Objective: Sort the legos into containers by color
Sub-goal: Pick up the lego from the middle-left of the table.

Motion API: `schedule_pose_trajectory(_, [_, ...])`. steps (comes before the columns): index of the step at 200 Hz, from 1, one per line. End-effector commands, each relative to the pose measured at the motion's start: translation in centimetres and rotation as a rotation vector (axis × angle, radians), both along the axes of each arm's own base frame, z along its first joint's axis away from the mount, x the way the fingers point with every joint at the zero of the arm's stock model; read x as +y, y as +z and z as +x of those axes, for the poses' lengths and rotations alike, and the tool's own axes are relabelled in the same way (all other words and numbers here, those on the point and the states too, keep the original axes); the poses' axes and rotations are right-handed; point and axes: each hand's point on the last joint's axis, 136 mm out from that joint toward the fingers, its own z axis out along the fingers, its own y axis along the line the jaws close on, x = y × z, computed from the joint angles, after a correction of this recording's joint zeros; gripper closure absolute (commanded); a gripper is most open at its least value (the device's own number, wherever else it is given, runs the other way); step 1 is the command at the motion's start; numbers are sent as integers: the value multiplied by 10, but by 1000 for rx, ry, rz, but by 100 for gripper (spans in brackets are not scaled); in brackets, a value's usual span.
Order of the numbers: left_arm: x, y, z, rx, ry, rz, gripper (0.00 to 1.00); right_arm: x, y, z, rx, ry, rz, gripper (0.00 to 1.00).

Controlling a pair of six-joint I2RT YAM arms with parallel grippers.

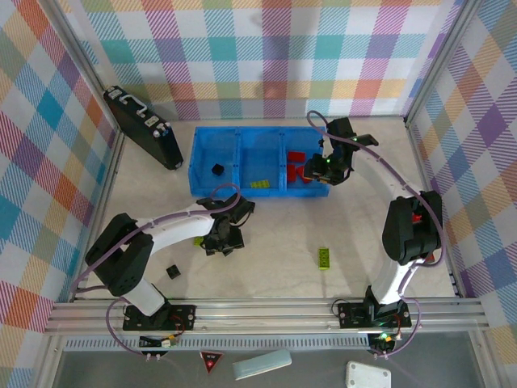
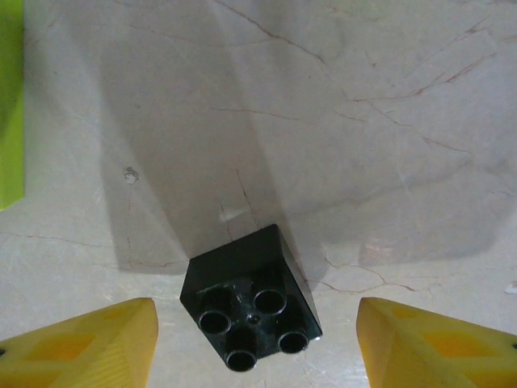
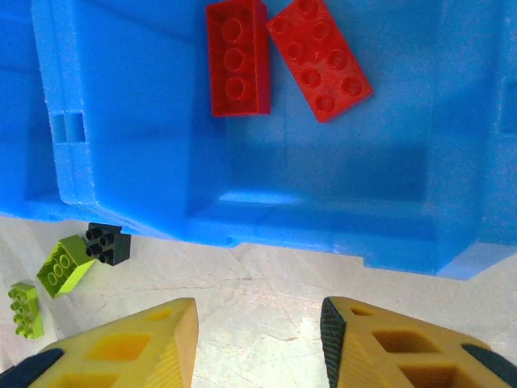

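A pale marbled tabletop (image 1: 363, 234) sits inside plaid walls (image 1: 266, 56). At the far side, the blue tray (image 1: 242, 129) holds a black lego (image 1: 216, 169) left, green legos (image 1: 260, 184) middle, red legos (image 1: 295, 166) right. The left claw (image 2: 254, 323) stands open astride a loose black brick (image 2: 250, 303), not touching it. The right claw (image 3: 258, 339) gapes empty at the tray's near edge.

Bright, even overhead light; the black brick (image 2: 250, 299) throws a soft, broad shadow across the worktop (image 2: 363, 121), and the near yellow fingers (image 2: 89, 347) look slightly blurred.
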Motion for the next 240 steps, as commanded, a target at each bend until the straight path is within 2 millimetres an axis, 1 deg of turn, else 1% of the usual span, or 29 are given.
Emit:
schedule_pose_trajectory(1, [-1,-12,-6,28,7,1,38,2,14,-10,-18,22,14,54])
schedule_pose_trajectory(50, [4,-14,-9,26,4,9,52,0,19,-12,-25,18,10,55])
schedule_pose_trajectory(117, [4,-10,-8,15,-15,8,62,0,15,-15,-9,13,11,56])
schedule_pose_trajectory(148, [2,-8,-7,12,-26,1,64,1,15,-16,-6,13,17,56])
schedule_pose_trajectory(175, [0,-5,-5,0,-39,-6,64,1,16,-17,-4,13,19,56])
schedule_pose_trajectory(218, [-6,9,2,-29,-96,-21,63,0,16,-20,4,14,15,56])
schedule_pose_trajectory(230, [-11,15,6,-39,-135,-29,63,-1,17,-21,2,13,16,56])
schedule_pose_trajectory(240, [-9,21,9,-50,-149,-16,63,-1,16,-23,5,12,14,56])
